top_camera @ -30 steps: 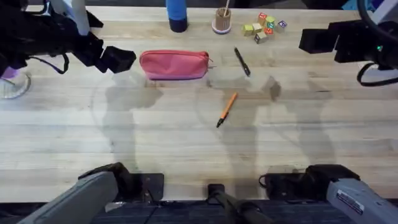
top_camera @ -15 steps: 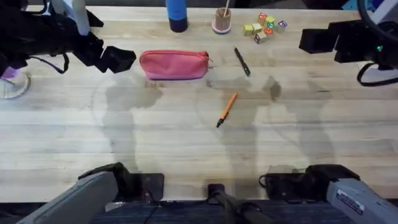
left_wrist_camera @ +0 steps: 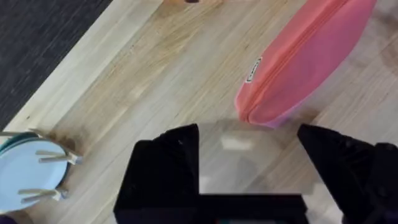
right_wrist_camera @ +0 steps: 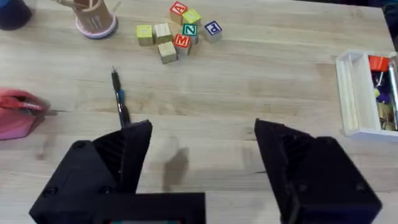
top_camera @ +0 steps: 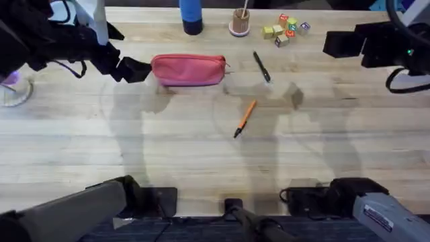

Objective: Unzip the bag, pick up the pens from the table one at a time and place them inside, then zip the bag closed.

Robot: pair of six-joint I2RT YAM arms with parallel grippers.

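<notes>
Left gripper (top_camera: 138,70) sits at the far left of the table (top_camera: 201,161), just beside the left end of the bag (top_camera: 188,70); its black fingers (left_wrist_camera: 163,174) stand wide apart with bare wood between them, and in the wrist view the end of the bag (left_wrist_camera: 298,68) lies right in front of the gap, close to the fingertips, though contact cannot be judged; beside that arm, at the table's left edge, a pale round plate (left_wrist_camera: 25,177) carries thin wooden sticks; the bag lies flat along the far part of the table, pink-red, its zipper running along the upper edge with the pull at the right end; behind it stand a blue bottle (top_camera: 191,16) and a small brown cup of sticks (top_camera: 240,23); right of the bag, near its zipper end but apart from it, lies the black pen (top_camera: 261,66), angled toward the far edge; nearer the bases, toward the middle of the table, the orange pen (top_camera: 244,118) lies slanted with its black tip pointing near; a cluster of coloured letter blocks (top_camera: 286,29) sits at the far edge; right gripper (top_camera: 342,44) hangs at the far right, well apart from both pens, its fingers (right_wrist_camera: 112,162) spread wide and holding nothing; a white tray of markers (right_wrist_camera: 367,93) lies beyond it.
</notes>
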